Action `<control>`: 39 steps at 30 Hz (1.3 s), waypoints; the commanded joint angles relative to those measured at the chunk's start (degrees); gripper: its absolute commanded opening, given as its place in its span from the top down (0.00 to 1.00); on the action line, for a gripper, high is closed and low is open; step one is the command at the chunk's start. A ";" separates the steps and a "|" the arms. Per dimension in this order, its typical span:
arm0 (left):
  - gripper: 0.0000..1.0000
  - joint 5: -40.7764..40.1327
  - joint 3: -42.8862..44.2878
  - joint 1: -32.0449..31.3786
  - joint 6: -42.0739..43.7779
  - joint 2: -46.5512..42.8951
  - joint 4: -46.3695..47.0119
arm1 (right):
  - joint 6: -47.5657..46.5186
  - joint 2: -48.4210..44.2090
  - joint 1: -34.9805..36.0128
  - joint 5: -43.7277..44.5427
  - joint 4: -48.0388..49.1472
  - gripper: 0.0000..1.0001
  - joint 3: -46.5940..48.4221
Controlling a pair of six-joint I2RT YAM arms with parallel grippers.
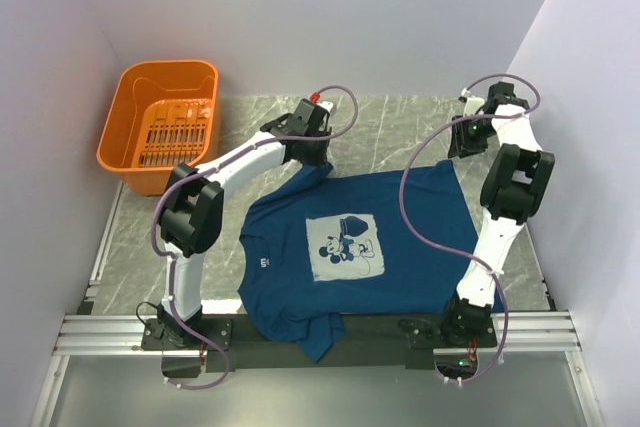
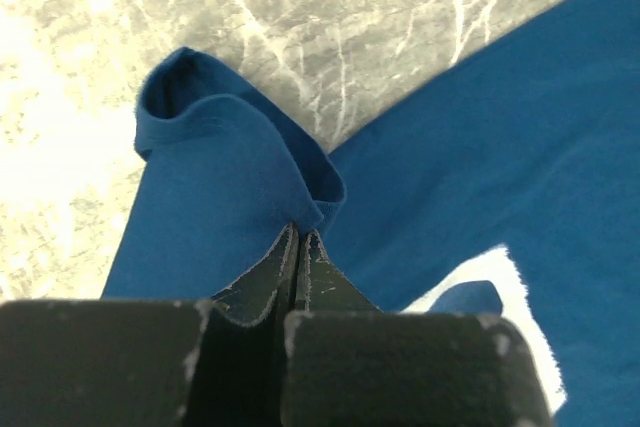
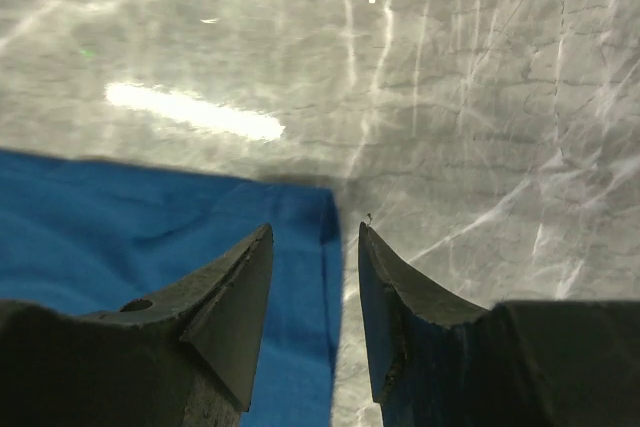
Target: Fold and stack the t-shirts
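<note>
One dark blue t-shirt (image 1: 420,237) lies spread print-up on the marble table, collar to the left, with a white cartoon print (image 1: 345,247) on the chest. My left gripper (image 1: 314,155) is at the far sleeve. In the left wrist view its jaws (image 2: 300,229) are shut on a pinch of the bunched sleeve (image 2: 220,167). My right gripper (image 1: 462,147) hovers over the shirt's far right corner. In the right wrist view it (image 3: 315,232) is open, its fingers on either side of the shirt's edge (image 3: 322,247). No folded shirt shows.
An orange slatted basket (image 1: 120,117) stands at the far left by the wall. The shirt's near sleeve (image 1: 320,335) hangs over the table's front rail. White walls close in both sides and the back. Bare marble (image 1: 400,127) lies beyond the shirt.
</note>
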 commanded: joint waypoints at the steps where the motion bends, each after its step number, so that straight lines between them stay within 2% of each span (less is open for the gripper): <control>1: 1.00 2.36 0.15 0.48 -0.93 -1.88 1.77 | -0.19 1.50 0.23 2.53 -1.63 0.53 4.44; 11: 1.00 2.98 0.41 2.15 -1.64 -2.15 1.60 | 0.69 5.46 0.94 0.51 -1.63 0.55 5.95; 30: 1.00 3.16 0.85 2.85 -2.08 -2.76 1.07 | 2.62 0.54 1.03 -3.44 1.45 0.57 -3.11; 33: 1.00 3.16 0.85 3.12 -2.08 -3.11 0.98 | 3.06 -0.42 0.94 -4.14 2.24 0.68 -3.28; 34: 1.00 3.07 0.85 3.21 -2.08 -3.20 0.98 | 3.24 -0.77 0.94 -4.41 2.67 0.76 -3.20; 36: 1.00 2.89 0.94 3.38 -1.99 -3.46 0.72 | 3.67 -2.44 0.94 -4.76 4.16 0.86 -3.28; 39: 1.00 2.46 1.47 3.99 -1.73 -4.16 0.37 | 4.03 -5.68 0.94 -4.59 6.10 0.91 -4.25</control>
